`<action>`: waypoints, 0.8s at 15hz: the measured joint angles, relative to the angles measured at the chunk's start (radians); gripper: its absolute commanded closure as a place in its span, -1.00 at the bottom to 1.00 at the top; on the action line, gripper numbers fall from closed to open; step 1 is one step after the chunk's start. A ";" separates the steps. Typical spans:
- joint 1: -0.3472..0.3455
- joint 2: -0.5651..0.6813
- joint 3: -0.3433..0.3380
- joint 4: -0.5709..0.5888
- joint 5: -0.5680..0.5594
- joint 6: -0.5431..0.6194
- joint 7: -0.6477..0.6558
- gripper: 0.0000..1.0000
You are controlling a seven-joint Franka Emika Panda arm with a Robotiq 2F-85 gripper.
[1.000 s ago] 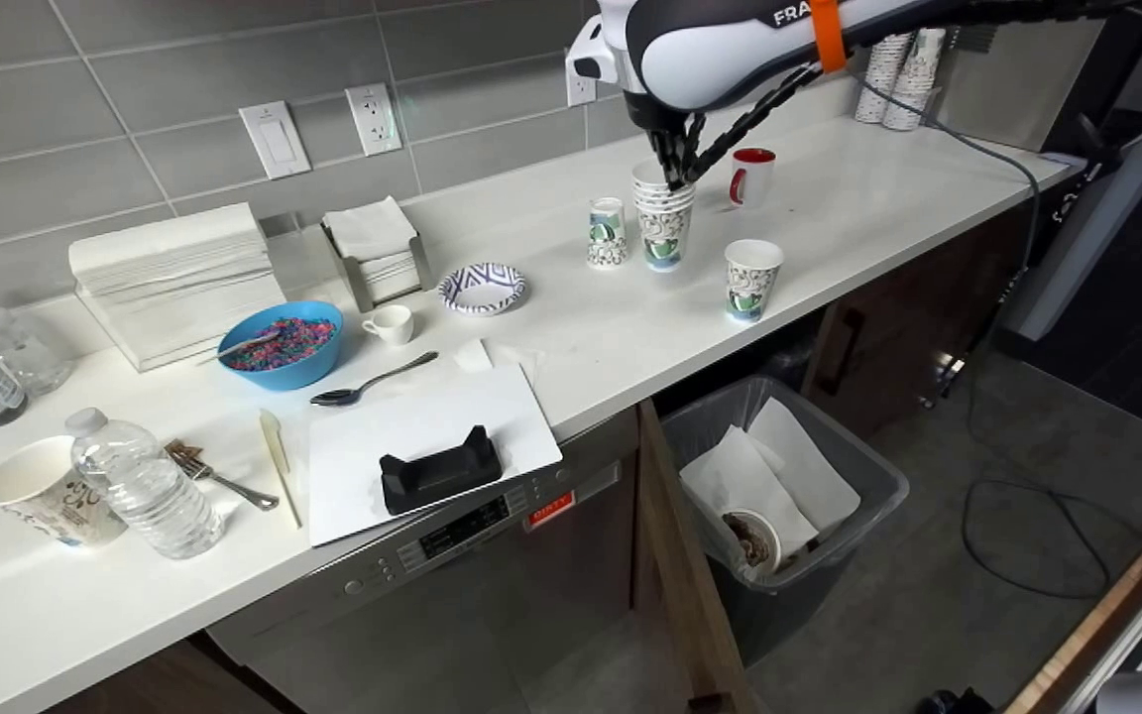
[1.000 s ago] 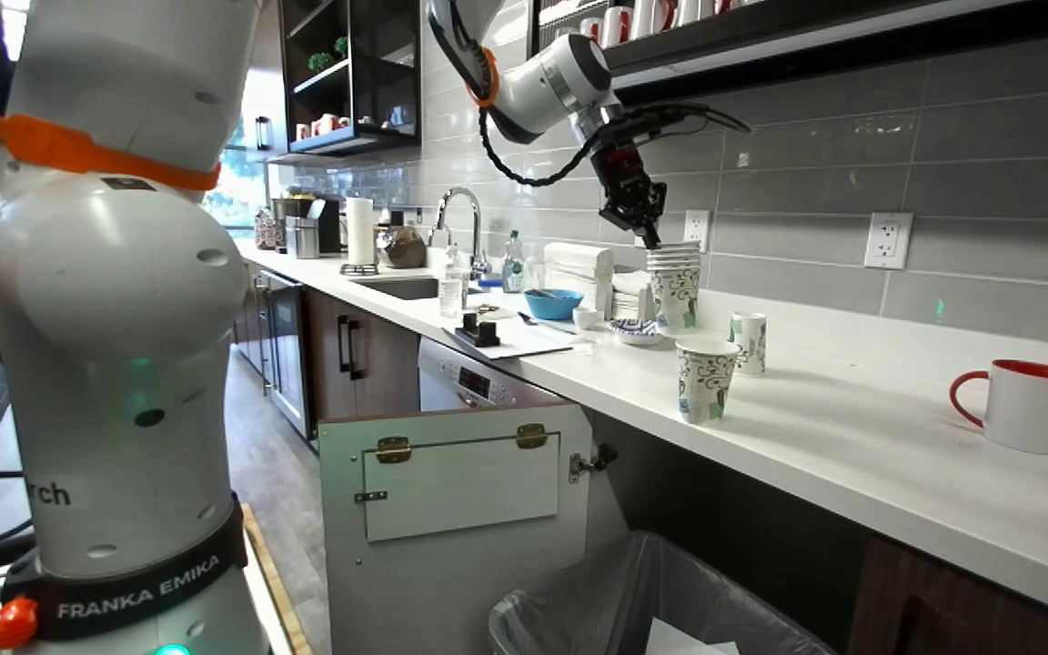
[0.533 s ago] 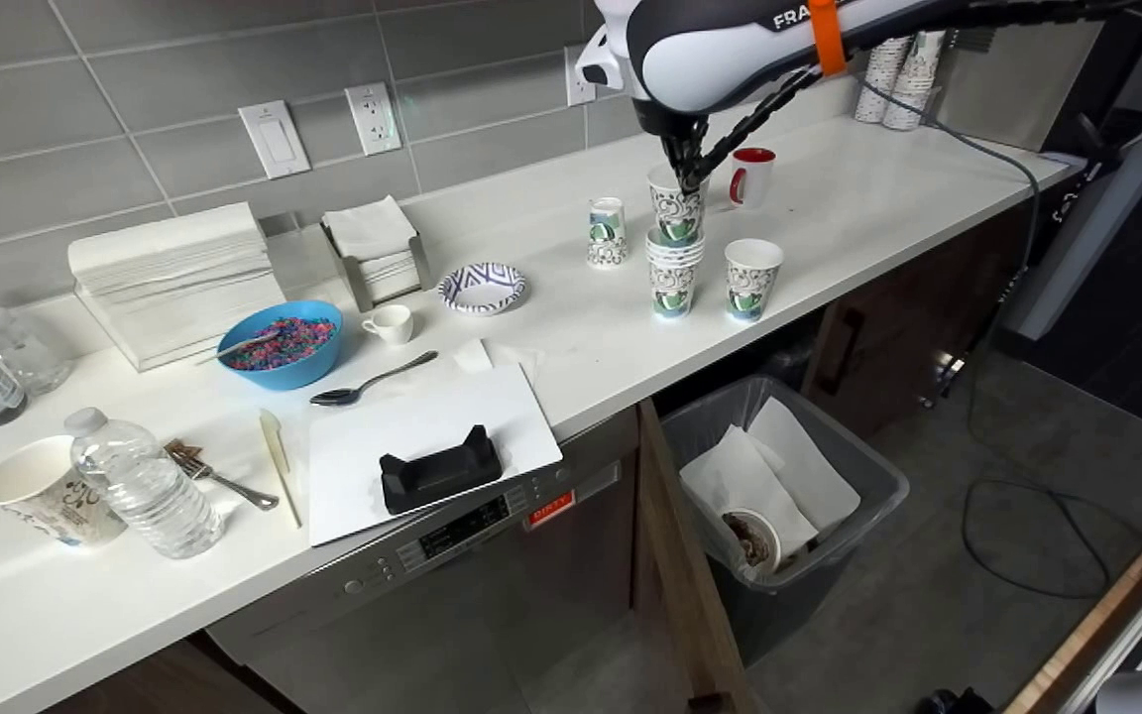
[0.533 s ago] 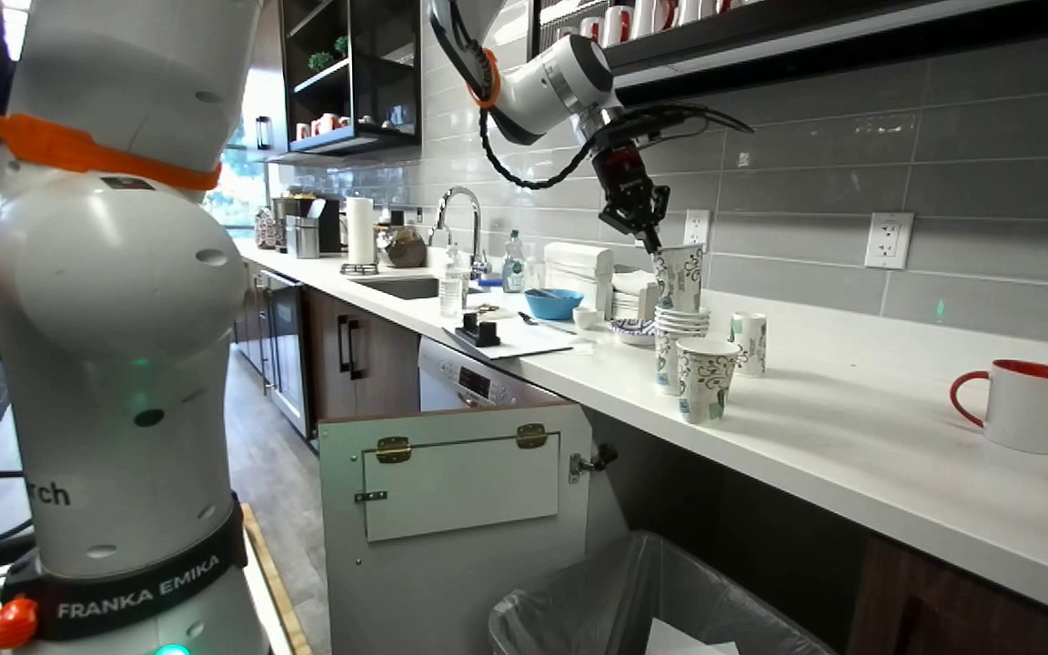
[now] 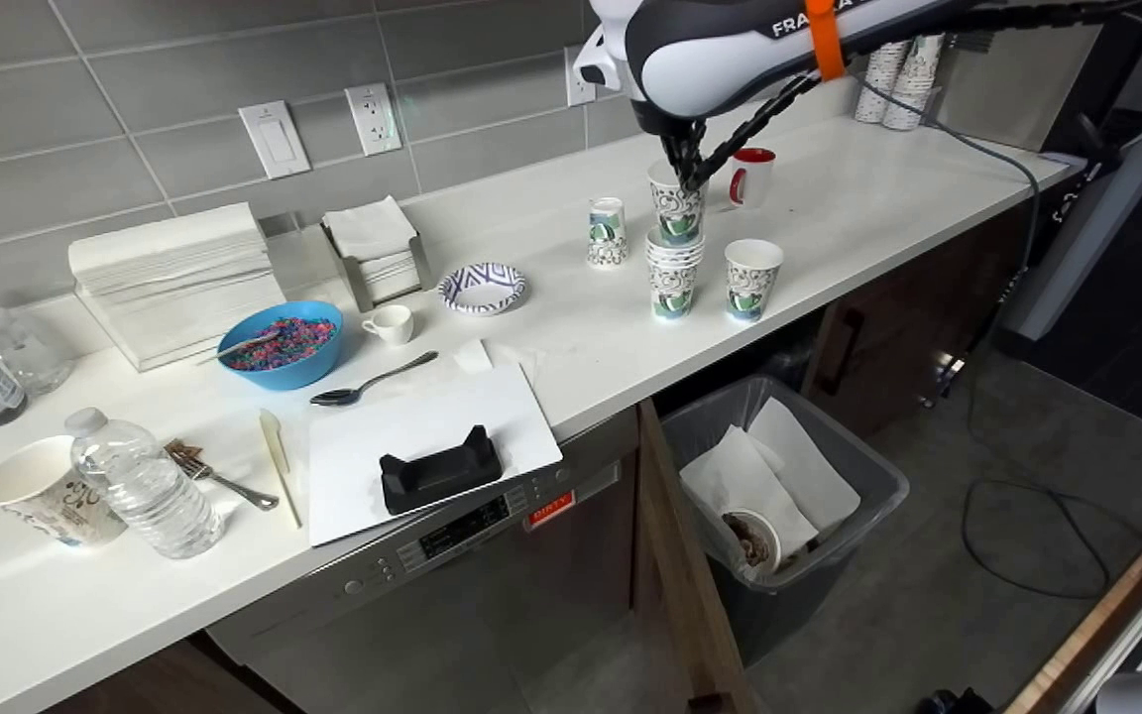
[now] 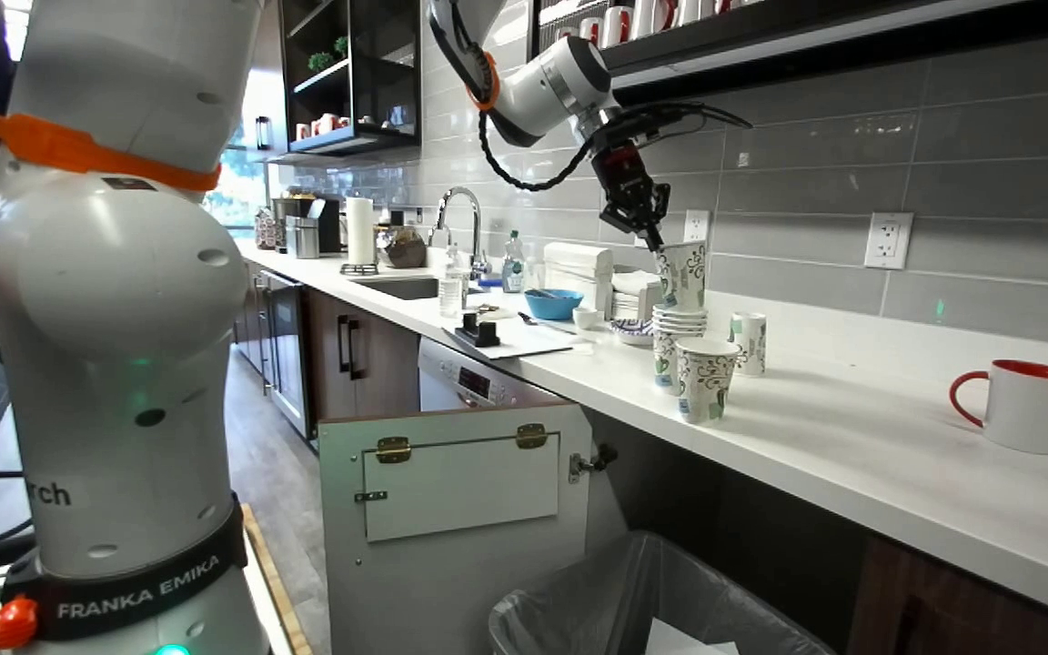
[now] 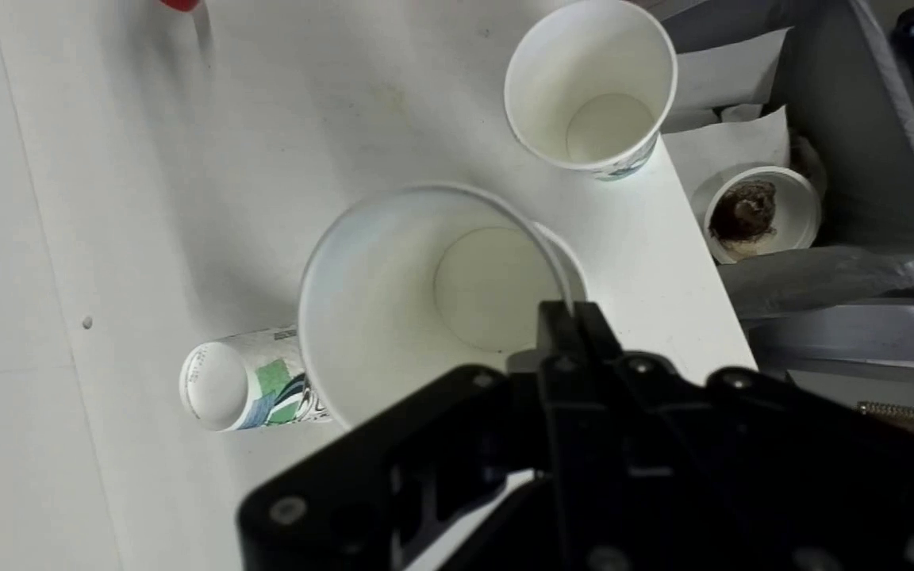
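Observation:
My gripper (image 7: 574,321) is shut on the rim of a patterned paper cup (image 7: 378,293), one fingertip inside the wall and one outside. In both exterior views this held cup (image 5: 677,213) (image 6: 684,277) hangs tilted a little, directly over a short stack of like cups (image 5: 672,288) (image 6: 667,355) on the counter. Whether its base dips into the stack's top cup I cannot tell. In the wrist view the stack's rim (image 7: 572,262) peeks out behind it. A single upright cup (image 5: 751,281) (image 7: 592,71) stands beside the stack, and an upside-down cup (image 5: 607,233) (image 7: 266,385) on the wall side.
A red-lined mug (image 5: 752,178) (image 6: 1029,409) stands further along the counter. A patterned paper bowl (image 5: 482,288) and a napkin holder (image 5: 373,253) lie the other way. Below the counter edge, a bin (image 5: 883,486) stands behind an open cabinet door (image 6: 451,573).
A second ago the cups hung nested together from my gripper. The lower ones have since dropped to the counter as an upright stack, while one cup stays in my grip; the arm has barely moved.

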 measured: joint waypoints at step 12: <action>-0.050 -0.170 -0.028 -0.038 -0.094 -0.060 0.115 0.98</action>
